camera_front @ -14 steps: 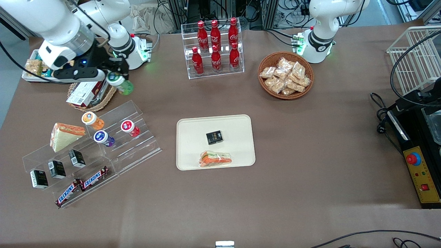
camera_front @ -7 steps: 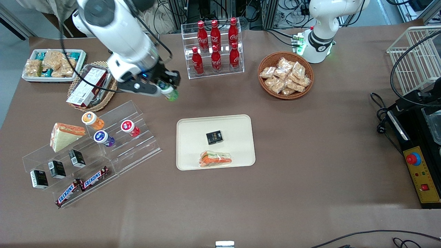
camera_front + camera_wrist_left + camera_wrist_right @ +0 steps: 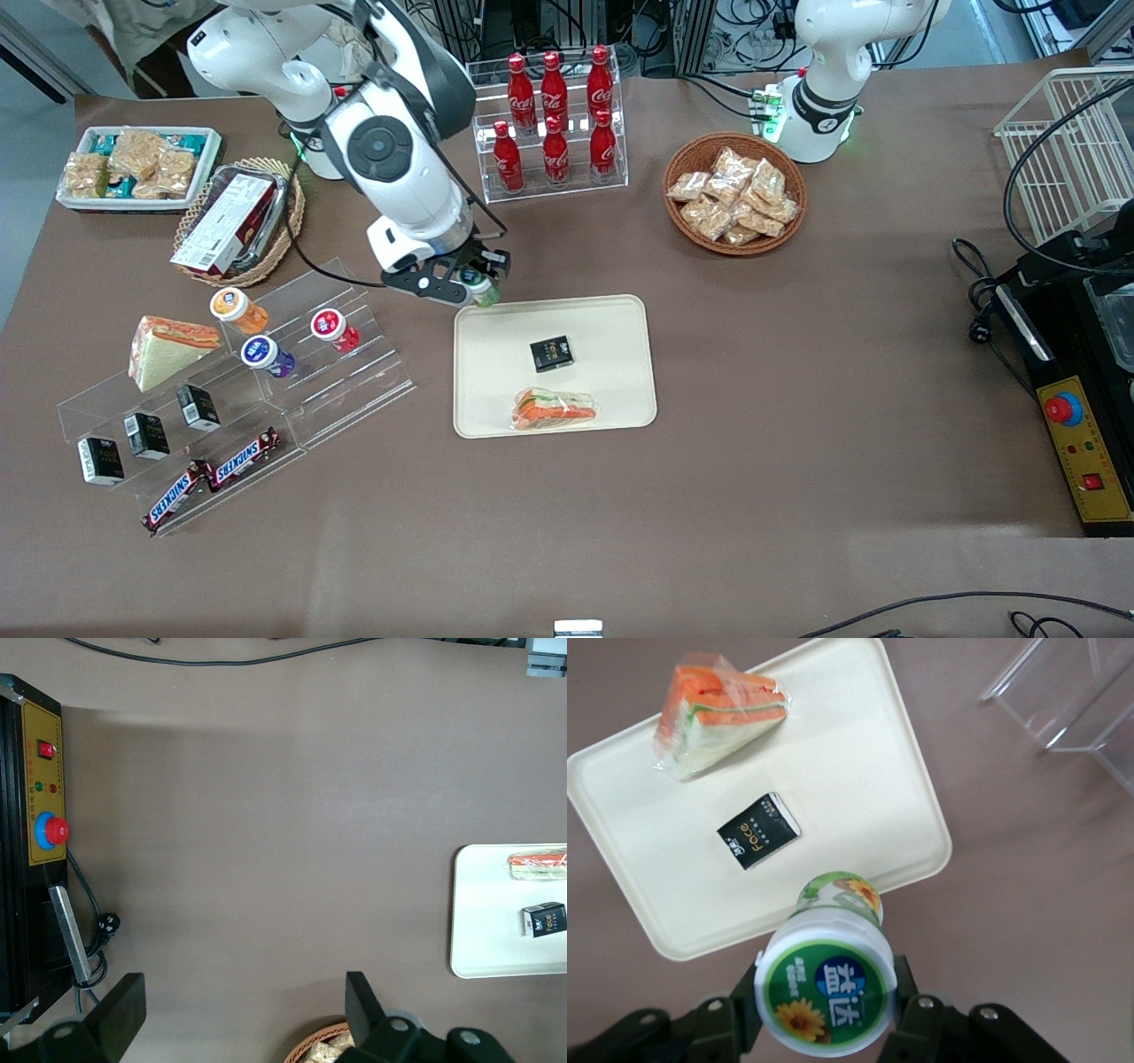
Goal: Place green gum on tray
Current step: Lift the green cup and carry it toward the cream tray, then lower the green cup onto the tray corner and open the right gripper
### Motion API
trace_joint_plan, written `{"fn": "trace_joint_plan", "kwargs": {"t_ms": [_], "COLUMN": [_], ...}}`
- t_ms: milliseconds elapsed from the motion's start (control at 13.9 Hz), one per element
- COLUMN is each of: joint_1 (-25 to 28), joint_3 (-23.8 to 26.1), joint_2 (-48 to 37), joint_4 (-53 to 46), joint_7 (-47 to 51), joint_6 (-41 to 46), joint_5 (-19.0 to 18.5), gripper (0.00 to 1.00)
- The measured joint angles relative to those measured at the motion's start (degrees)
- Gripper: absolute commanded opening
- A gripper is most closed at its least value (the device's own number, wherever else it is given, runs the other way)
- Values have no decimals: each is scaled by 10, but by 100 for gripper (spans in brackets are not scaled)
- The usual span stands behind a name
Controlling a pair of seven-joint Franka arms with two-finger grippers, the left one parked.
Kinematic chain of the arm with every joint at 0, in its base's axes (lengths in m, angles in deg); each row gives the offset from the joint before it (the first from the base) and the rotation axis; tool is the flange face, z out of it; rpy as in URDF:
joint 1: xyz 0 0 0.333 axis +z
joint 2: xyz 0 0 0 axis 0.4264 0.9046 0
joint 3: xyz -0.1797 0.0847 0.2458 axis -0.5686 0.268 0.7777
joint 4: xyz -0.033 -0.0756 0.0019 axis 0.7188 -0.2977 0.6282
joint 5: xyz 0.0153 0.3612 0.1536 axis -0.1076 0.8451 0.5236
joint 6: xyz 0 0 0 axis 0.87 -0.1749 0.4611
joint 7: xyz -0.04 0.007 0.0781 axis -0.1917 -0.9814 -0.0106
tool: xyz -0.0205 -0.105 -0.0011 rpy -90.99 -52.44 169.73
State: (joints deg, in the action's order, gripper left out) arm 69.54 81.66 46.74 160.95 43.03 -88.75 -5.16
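Note:
My right gripper (image 3: pixel 478 288) is shut on the green gum (image 3: pixel 481 290), a small green bottle with a white cap and a green-and-yellow label. It hangs above the tray's edge that lies farthest from the front camera, at the corner toward the working arm's end. In the right wrist view the gum (image 3: pixel 827 988) sits between the black fingers (image 3: pixel 907 985), its cap facing the camera, over the rim of the cream-white tray (image 3: pixel 842 753). The tray (image 3: pixel 611 319) holds a small black box (image 3: pixel 551 353) and a wrapped sandwich (image 3: pixel 555 409).
A clear stepped stand (image 3: pixel 354 372) with orange, purple and red bottles, a sandwich, black boxes and Snickers bars lies toward the working arm's end. A Coke bottle rack (image 3: pixel 554 120), a snack basket (image 3: pixel 735 193), a box basket (image 3: pixel 235 221) and a white bin (image 3: pixel 133 168) lie farther from the camera.
My gripper has carried the green gum from above the box basket, across the table toward the middle and nearer the camera, to the tray's corner. The tray's contents have not moved.

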Motion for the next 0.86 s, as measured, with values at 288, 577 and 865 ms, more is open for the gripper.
{"fn": "trace_joint_plan", "kwargs": {"t_ms": [288,577,865], "joint_1": [7,8,7], "joint_3": [-1,-2,-6], "joint_2": [22,65,100], "joint_4": [71,79,84], "joint_7": [7,6,5], "joint_6": [-112,-162,-194], "joint_5": [0,0,0], "gripper": [0,0,0]}}
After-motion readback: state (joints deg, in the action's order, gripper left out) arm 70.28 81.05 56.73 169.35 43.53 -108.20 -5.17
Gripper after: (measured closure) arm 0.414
